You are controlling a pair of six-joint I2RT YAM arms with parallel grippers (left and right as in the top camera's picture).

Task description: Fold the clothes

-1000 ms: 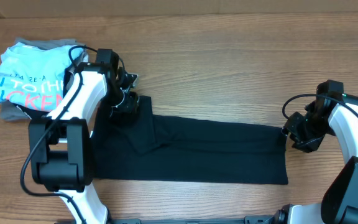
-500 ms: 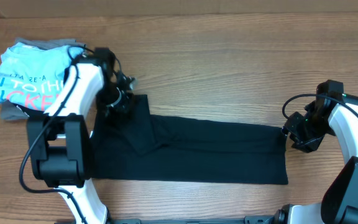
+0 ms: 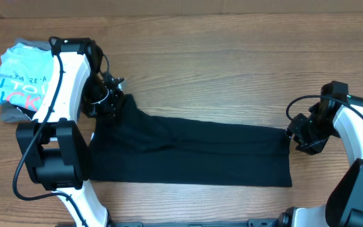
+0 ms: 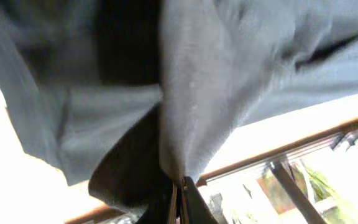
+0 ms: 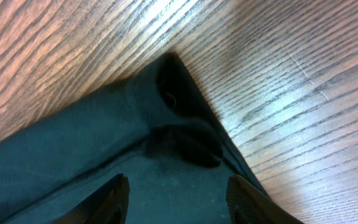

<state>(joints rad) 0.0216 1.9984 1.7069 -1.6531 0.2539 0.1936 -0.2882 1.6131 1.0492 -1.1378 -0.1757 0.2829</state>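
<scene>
The black T-shirt (image 3: 200,151) lies as a long band across the middle of the table (image 3: 232,69). At its upper-left corner the left gripper (image 3: 113,104) is clamped on a pinch of fabric. At the right end the right gripper (image 3: 293,135) stands with jaws apart over the shirt's corner. A light blue shirt (image 3: 21,82) sits upper left.

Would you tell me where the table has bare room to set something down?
The wide far strip of table beyond the black shirt is bare, between the left claw and the right claw. The far left corner is crowded: blue shirt on grey clothes.
</scene>
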